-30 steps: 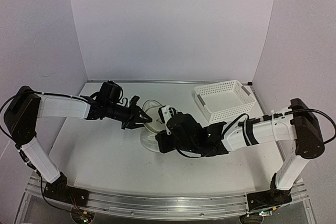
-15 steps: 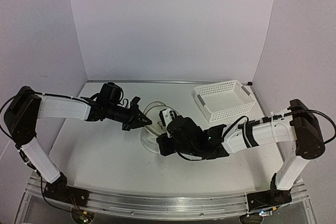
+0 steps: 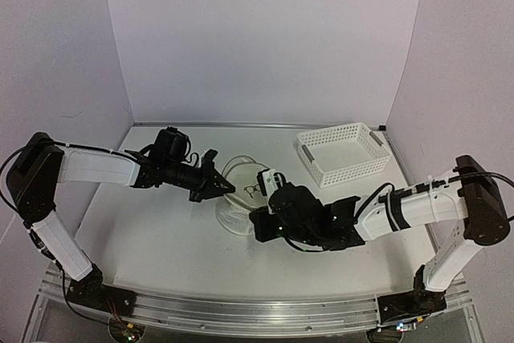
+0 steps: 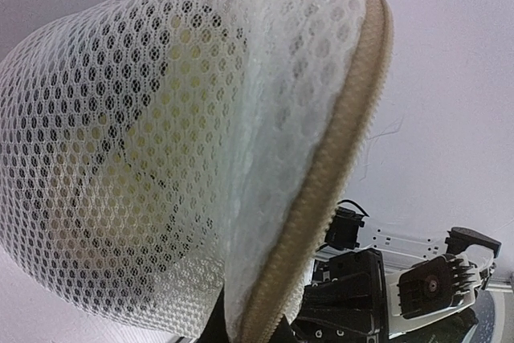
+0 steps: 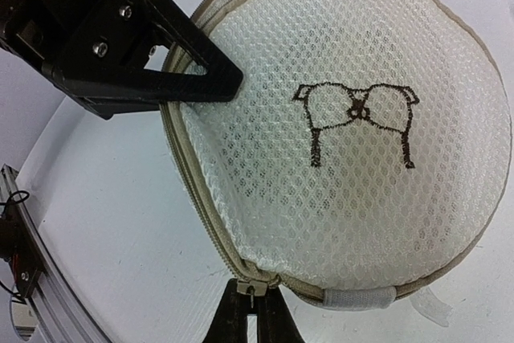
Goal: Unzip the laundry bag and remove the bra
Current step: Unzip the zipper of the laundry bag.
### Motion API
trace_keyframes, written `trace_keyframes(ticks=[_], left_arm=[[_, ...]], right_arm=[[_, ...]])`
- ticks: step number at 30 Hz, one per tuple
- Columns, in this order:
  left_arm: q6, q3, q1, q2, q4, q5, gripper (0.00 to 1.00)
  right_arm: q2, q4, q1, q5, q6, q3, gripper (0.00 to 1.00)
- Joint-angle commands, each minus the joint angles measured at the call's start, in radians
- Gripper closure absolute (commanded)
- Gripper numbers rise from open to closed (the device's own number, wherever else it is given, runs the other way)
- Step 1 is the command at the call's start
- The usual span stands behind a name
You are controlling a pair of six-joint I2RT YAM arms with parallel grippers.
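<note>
The laundry bag (image 3: 239,205) is a round white mesh pouch with a beige zipper rim and stands tilted at mid table. Its flat face (image 5: 353,150) carries a black bra pictogram. My left gripper (image 3: 222,186) is shut on the bag's far-left rim, and the left wrist view (image 4: 255,324) shows the zipper band between its jaws. My right gripper (image 5: 255,317) is shut on the small metal zipper pull (image 5: 259,287) at the bag's near rim; the gripper hides it in the top view (image 3: 257,225). The bra is hidden; only a pale yellowish shape (image 4: 152,142) shows through the mesh.
A rectangular white perforated plastic basket (image 3: 341,153) stands at the back right, beyond my right arm. White walls enclose the table at the back and on both sides. The metal rail with the arm bases runs along the near edge.
My right gripper and arm have drawn back to the right and toward the near edge. The bag's pictogram face now shows in the top view. My left gripper has barely moved.
</note>
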State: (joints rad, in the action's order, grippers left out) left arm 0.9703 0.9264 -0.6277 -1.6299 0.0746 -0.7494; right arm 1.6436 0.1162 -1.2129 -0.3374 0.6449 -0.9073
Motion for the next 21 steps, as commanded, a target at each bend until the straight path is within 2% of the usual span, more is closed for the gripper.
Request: trace_keyframes(ticks=[1, 4, 8, 14, 21], left_arm=[[-0.007, 0.0, 0.023, 0.037, 0.024, 0.035, 1.0], [-0.01, 0.003, 0.023, 0.036, 0.024, 0.032, 1.0], [-0.017, 0.001, 0.023, 0.04, 0.025, 0.028, 1.0], [-0.04, -0.002, 0.023, 0.044, 0.025, 0.019, 1.0], [-0.104, -0.002, 0.023, 0.059, 0.029, -0.012, 1.0]], right_arm=[[-0.047, -0.043, 0.0, -0.051, 0.01, 0.01, 0.93], [-0.052, -0.041, 0.0, -0.033, -0.005, -0.001, 0.72], [-0.069, -0.042, 0.0, -0.004, -0.037, -0.01, 0.57], [-0.145, -0.074, 0.001, -0.001, -0.082, -0.009, 0.46], [-0.212, -0.232, 0.076, 0.036, -0.181, -0.07, 0.36]])
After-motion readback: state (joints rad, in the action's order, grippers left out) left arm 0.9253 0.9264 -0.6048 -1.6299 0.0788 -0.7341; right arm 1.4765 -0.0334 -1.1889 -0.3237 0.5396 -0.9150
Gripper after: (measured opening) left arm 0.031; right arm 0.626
